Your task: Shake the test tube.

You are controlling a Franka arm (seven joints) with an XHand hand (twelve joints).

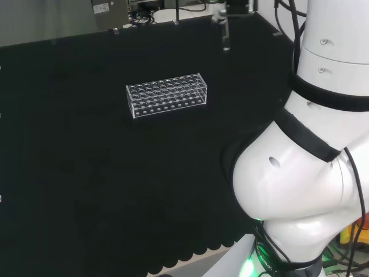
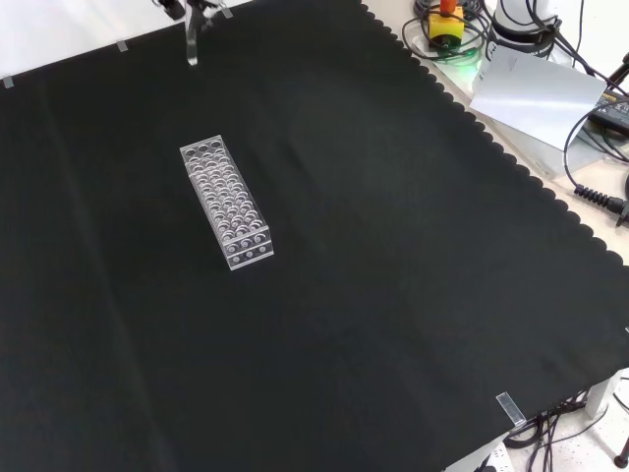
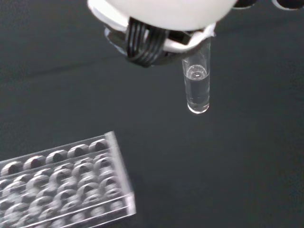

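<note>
A clear test tube (image 3: 197,88) with a little clear liquid in its rounded lower end hangs upright in the air, high over the black cloth. The hand (image 3: 156,33) is shut on the tube's upper end, its black and white fingers pinching it there. In the head view the hand (image 1: 219,12) and the tube (image 1: 226,39) are at the far edge of the cloth, right of and beyond the clear plastic rack (image 1: 166,95). In the front view the tube (image 2: 191,47) hangs above the rack (image 2: 228,202) at the top left. The rack (image 3: 61,185) holds no tubes.
The arm's own white links (image 1: 305,173) take up the right of the head view. A yellow button box with an orange top (image 2: 447,25), a grey sheet (image 2: 536,93) and cables lie off the cloth's scalloped edge (image 2: 511,157) at the front view's top right.
</note>
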